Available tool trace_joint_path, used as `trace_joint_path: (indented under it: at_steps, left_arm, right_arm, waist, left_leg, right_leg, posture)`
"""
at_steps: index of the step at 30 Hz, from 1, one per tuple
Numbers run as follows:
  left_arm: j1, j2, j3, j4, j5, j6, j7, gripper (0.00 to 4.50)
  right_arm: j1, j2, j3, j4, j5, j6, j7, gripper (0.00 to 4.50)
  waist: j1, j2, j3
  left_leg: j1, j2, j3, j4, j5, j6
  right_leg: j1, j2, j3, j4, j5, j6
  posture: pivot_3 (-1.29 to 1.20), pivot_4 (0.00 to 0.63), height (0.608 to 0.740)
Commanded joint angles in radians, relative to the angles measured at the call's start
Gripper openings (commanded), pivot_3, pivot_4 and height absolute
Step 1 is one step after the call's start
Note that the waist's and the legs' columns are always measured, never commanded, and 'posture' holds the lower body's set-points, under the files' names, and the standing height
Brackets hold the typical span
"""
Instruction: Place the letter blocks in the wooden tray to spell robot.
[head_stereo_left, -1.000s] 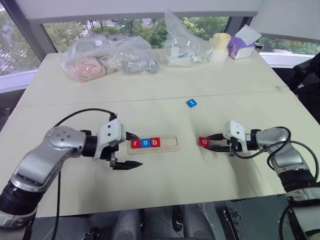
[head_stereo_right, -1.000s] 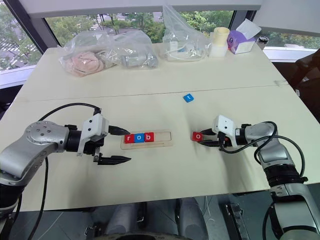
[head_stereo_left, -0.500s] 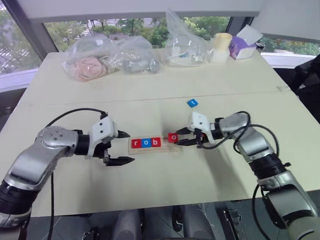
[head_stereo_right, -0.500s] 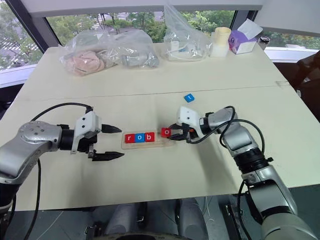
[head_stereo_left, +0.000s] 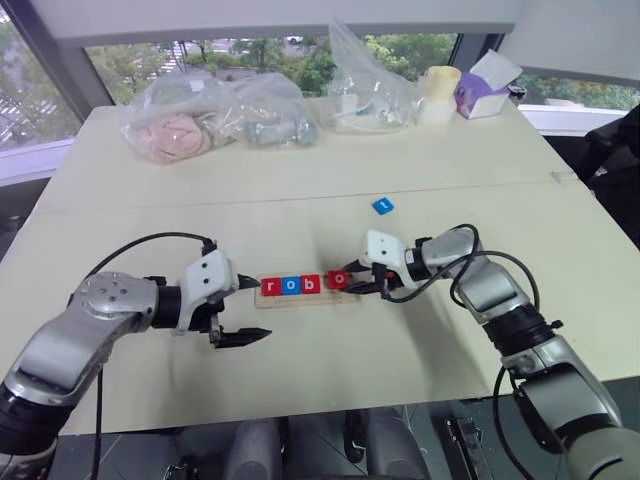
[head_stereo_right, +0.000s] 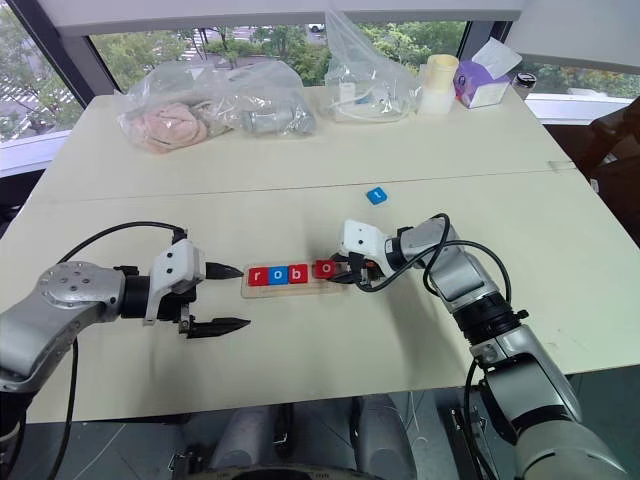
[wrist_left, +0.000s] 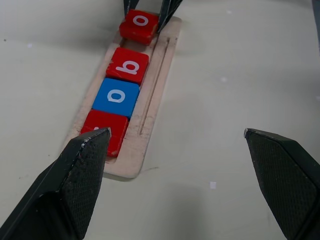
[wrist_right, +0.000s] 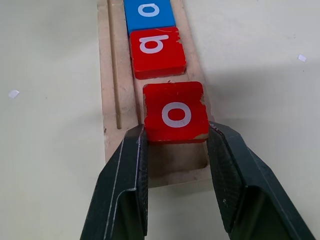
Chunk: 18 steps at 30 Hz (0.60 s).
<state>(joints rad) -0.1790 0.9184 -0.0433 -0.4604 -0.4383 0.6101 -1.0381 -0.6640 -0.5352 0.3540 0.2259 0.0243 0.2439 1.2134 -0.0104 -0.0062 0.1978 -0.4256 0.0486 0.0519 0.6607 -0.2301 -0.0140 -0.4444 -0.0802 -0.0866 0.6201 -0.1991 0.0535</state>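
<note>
Three blocks already sit in the wooden tray (head_stereo_left: 345, 292): red r (head_stereo_left: 270, 287), blue o (head_stereo_left: 290, 285), red b (head_stereo_left: 311, 284), side by side from the tray's left end. A 4th, the red o block (wrist_right: 175, 113), is pinched between the right gripper (wrist_right: 176, 147) fingers, over the tray just right of the b. In the right wrist view it looks slightly skewed to the slot and I can't tell if it is seated or a bit above the recess. The blue t block (head_stereo_left: 383, 206) lies alone on the table (head_stereo_left: 300, 200), farther back and to the right, well apart from the tray.

Left gripper (head_stereo_left: 243, 312) hangs near the tray's left end, jaws spread wide, holding nothing.

Risks, as I judge them:
- letting go while the o is skewed → a corner could ride up on the tray lip or on the b, so it sits crooked
- pushing toward the b w/ fingers clamped → could shove the row or slide the tray, which looks light and unfixed
- fingers straddle the o's sides; pulling out sideways could drag it
- if the o ends too far right, the last slot for the t gets tight
- left fingertips are close to the tray end; a stray move could bump the r
</note>
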Motion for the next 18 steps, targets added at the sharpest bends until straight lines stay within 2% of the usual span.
trace_joint_path:
  at_steps: [1, 11, 12, 15, 16, 18]
  left_arm:
    - [-0.006, 0.004, 0.025, -0.020, -0.008, -0.001, 0.007, 4.50]
    - [-0.024, -0.006, 0.011, -0.003, -0.004, -0.008, 0.015, 4.50]
    - [-0.025, -0.006, 0.011, -0.002, -0.005, -0.008, 0.015, 4.50]
    - [-0.028, -0.008, 0.009, 0.008, -0.002, -0.011, 0.017, 4.50]
    - [-0.029, -0.009, 0.008, 0.011, 0.000, -0.012, 0.017, 4.50]
    - [-0.031, -0.010, 0.006, 0.016, 0.002, -0.014, 0.017, 4.50]
  right_arm:
    - [-0.020, 0.015, 0.000, -0.024, 0.007, 0.000, 0.004, 1.10]
    - [-0.018, 0.026, 0.006, -0.046, 0.009, -0.005, 0.024, 1.10]
    - [-0.017, 0.027, 0.006, -0.050, 0.012, -0.006, 0.025, 2.14]
    - [-0.035, 0.047, -0.015, -0.045, 0.015, -0.010, -0.013, 3.66]
    - [-0.047, 0.055, -0.026, -0.040, 0.018, -0.008, -0.029, 4.07]
    - [-0.063, 0.064, -0.040, -0.030, 0.021, -0.007, -0.048, 4.07]
  waist:
    - [0.000, 0.000, 0.000]
    - [0.000, 0.000, 0.000]
    - [0.000, 0.000, 0.000]
    - [0.000, 0.000, 0.000]
    - [-0.001, 0.000, 0.000]
    - [-0.001, 0.000, 0.000]
  left_leg:
    - [0.000, 0.000, 0.000, 0.000, 0.000, 0.000]
    - [0.000, 0.000, 0.000, 0.000, 0.000, 0.000]
    - [0.000, 0.000, 0.000, 0.000, 0.000, 0.000]
    - [0.000, 0.000, 0.000, 0.000, 0.000, 0.000]
    - [0.000, 0.000, 0.000, 0.000, 0.000, 0.000]
    - [0.000, 0.000, 0.000, 0.000, 0.000, 0.000]
  right_leg:
    - [0.000, 0.000, 0.000, 0.000, 0.000, 0.000]
    - [0.000, 0.000, 0.000, 0.000, 0.000, 0.000]
    - [0.000, 0.000, 0.000, 0.000, 0.000, 0.000]
    - [0.000, 0.000, 0.000, 0.000, 0.000, 0.000]
    - [0.000, 0.000, 0.000, 0.000, 0.000, 0.000]
    - [0.000, 0.000, 0.000, 0.001, 0.000, 0.000]
  posture:
    - [0.00, 0.150, 0.740]
    - [0.00, 0.150, 0.740]
    - [0.00, 0.150, 0.740]
    - [0.00, 0.150, 0.740]
    - [0.00, 0.150, 0.740]
    - [0.00, 0.150, 0.740]
